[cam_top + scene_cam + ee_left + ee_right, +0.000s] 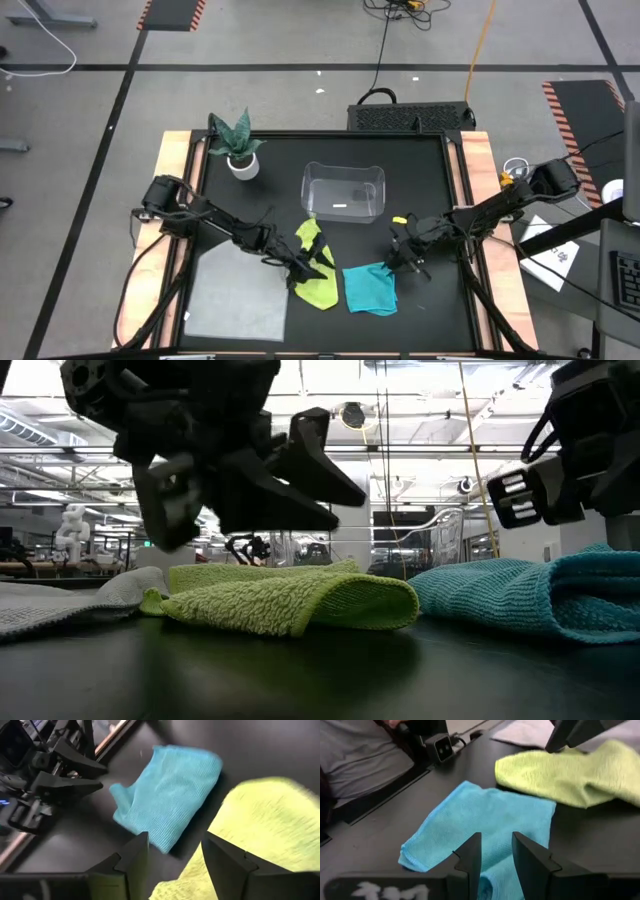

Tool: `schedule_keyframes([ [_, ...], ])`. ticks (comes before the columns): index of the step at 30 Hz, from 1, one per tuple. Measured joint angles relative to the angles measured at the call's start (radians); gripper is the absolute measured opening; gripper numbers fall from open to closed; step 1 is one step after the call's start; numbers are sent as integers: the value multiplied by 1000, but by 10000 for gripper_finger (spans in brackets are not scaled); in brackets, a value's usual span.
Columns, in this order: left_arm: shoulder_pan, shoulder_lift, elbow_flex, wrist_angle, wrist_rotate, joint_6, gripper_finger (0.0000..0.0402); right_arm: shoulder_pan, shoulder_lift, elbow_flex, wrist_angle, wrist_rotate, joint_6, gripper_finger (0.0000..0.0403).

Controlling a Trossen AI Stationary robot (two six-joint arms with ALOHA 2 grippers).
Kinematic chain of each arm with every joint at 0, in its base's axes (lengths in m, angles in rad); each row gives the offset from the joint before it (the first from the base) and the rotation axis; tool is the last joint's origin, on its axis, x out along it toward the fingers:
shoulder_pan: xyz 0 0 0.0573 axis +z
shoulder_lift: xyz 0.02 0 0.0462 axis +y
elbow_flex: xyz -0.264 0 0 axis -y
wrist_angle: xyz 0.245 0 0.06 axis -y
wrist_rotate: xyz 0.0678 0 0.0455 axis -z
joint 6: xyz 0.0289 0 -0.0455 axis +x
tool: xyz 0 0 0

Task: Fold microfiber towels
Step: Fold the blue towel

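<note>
Hovering over the green towel point(316, 272), the left gripper point(305, 268) hangs just clear of the cloth with its fingers point(132, 860) parted and nothing between them. That towel lies doubled over near the front middle of the tabletop point(420, 320), its long axis running from about 12 to 6 o'clock as seen from above, with a rounded fold showing toward the table-level camera. The left arm is plainly the nearer one to it; the fingers sit over the towel's middle, so any next fold, I'd guess, means shifting toward one of its short ends.

Right beside it, at about 3 o'clock, the teal towel point(370, 288) lies loosely folded. The right gripper point(408, 258) stands above its far right corner, at roughly 1 o'clock from the cloth's centre, fingers point(470, 855) apart and empty, and that arm is the nearer one to the teal.

Off at 9 o'clock from the green one, the grey towel point(236, 290) lies spread flat at the front left, touched by neither gripper. Its near edge looks to touch or tuck under the green towel, though I can't be sure which.
</note>
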Motion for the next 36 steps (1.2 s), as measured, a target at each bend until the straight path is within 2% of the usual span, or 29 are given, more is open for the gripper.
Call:
schedule_keyframes([
  [2,-16,23,33,-16,-49,35,178,0,21,1,13,0,30,98],
  [10,-58,79,171,-195,-56,93,196,0,73,0,41,-5,98,98],
  [15,-76,170,250,-231,-82,116,212,17,124,0,108,-4,103,98],
  [20,-74,264,342,-254,-81,117,211,20,188,-1,142,1,133,98],
  [23,-78,295,391,-261,-81,117,207,20,227,-1,124,32,154,98],
  [29,-86,301,437,-319,-90,104,197,20,268,-3,44,161,201,98],
  [34,-71,294,434,-422,-155,12,196,20,268,-36,83,202,213,98],
  [36,-57,292,419,-434,-151,-39,196,20,268,-43,103,206,217,98],
])
